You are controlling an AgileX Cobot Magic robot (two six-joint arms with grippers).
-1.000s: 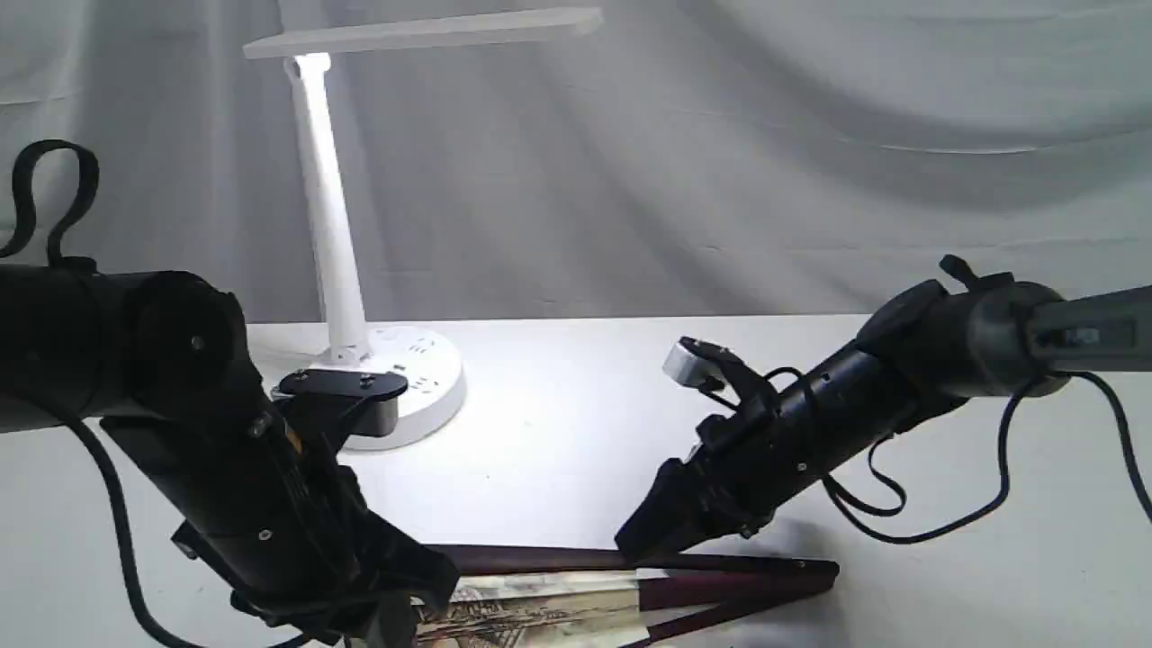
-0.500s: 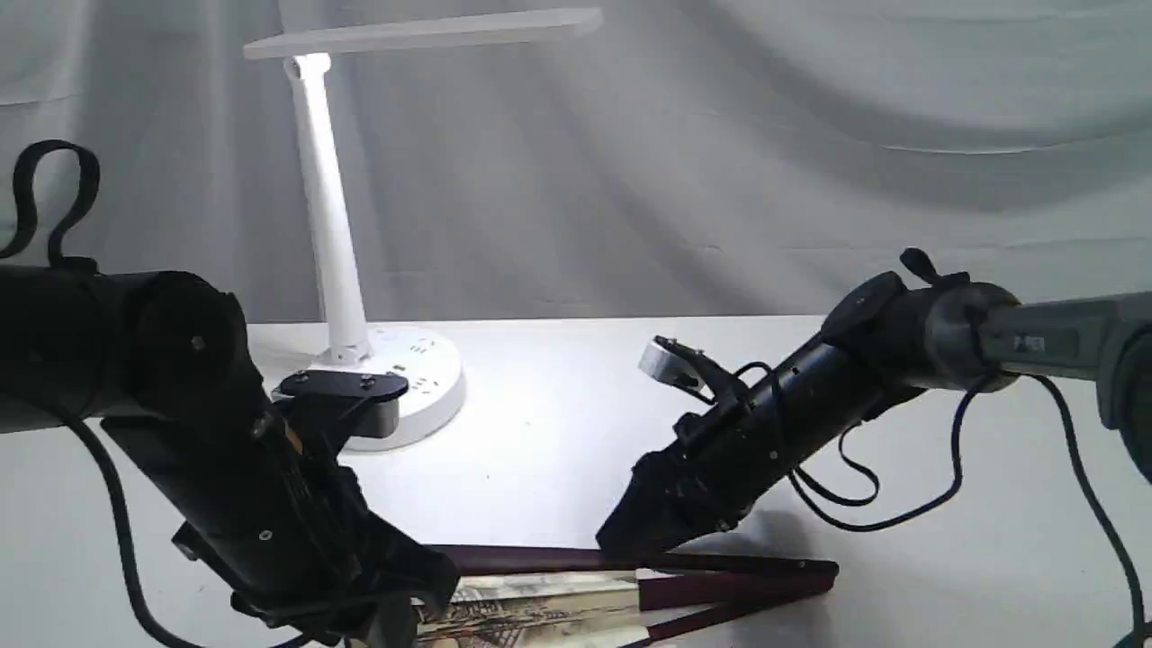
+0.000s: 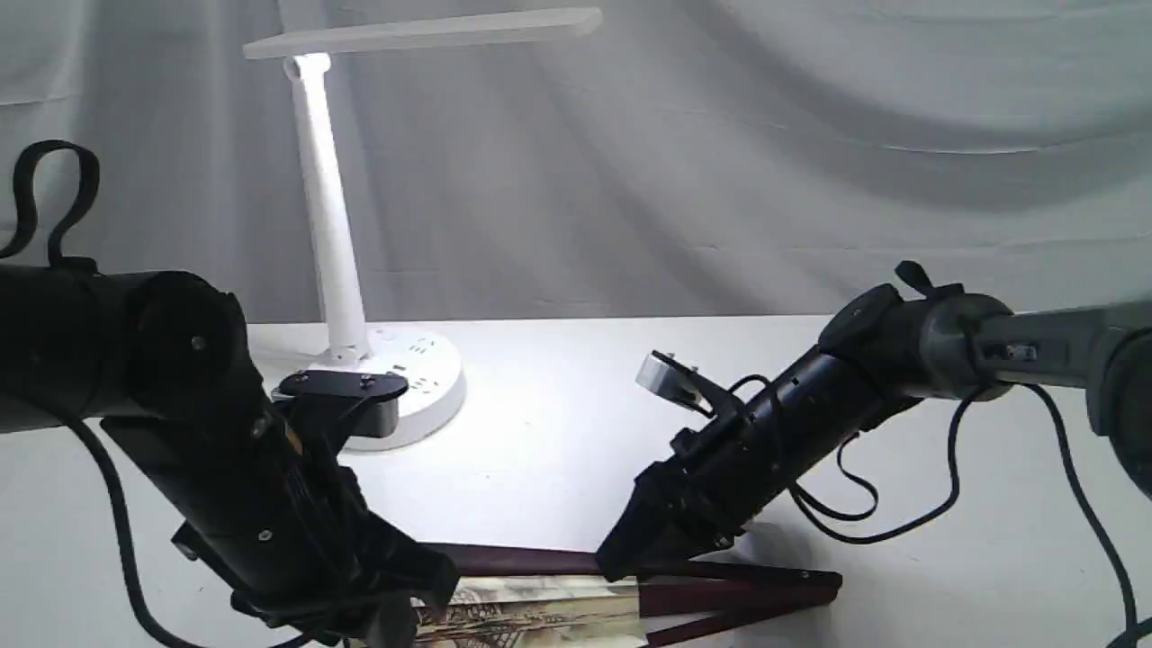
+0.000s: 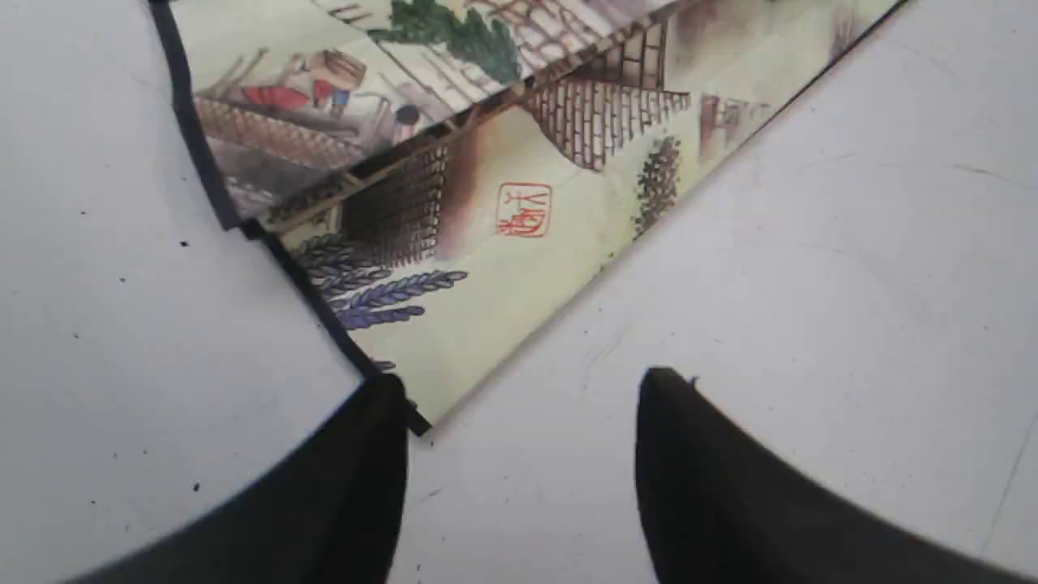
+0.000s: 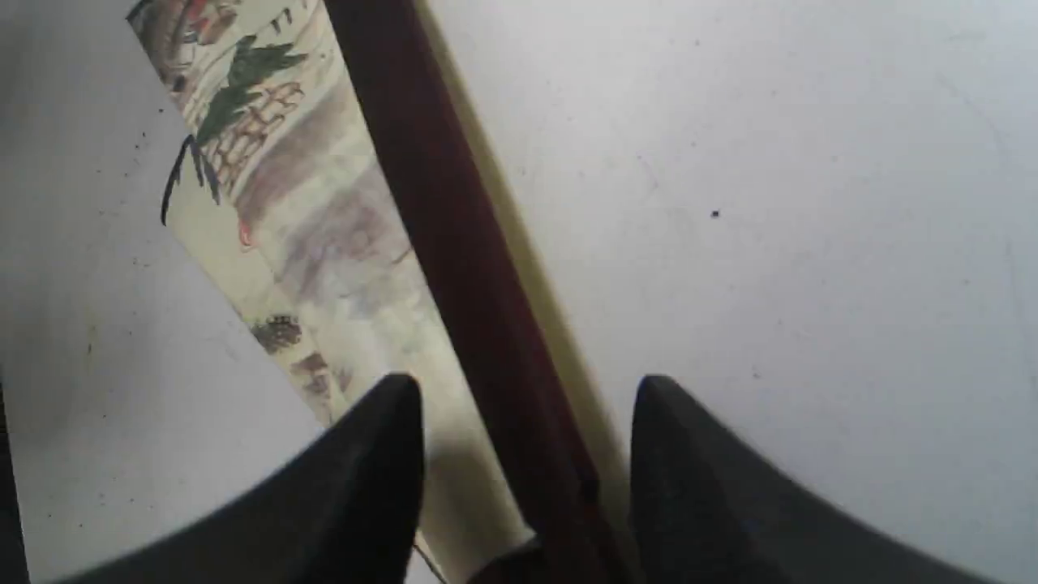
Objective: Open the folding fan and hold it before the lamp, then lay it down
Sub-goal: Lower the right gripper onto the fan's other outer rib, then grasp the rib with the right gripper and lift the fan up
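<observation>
The folding fan (image 3: 540, 605) lies partly spread on the white table at the front, with its painted cream leaf (image 4: 519, 268) and dark maroon ribs (image 3: 747, 594). My left gripper (image 4: 523, 385) hangs open just over the leaf's outer corner, one finger (image 4: 365, 454) above the corner's edge. My right gripper (image 5: 527, 383) is open, its two fingers standing either side of the maroon outer rib (image 5: 438, 211) with gaps on both sides. In the exterior view the right gripper (image 3: 621, 556) points down at that rib. The white lamp (image 3: 328, 225) stands lit at the back left.
The lamp's round base (image 3: 423, 387) with socket slots sits just behind the left arm (image 3: 225, 468). Grey cloth (image 3: 765, 162) hangs behind the table. A black cable (image 3: 900, 522) loops under the right arm.
The right arm has come down and leftward, bringing its fingers around the fan's upper rib. The left arm and the fan have stayed put.
</observation>
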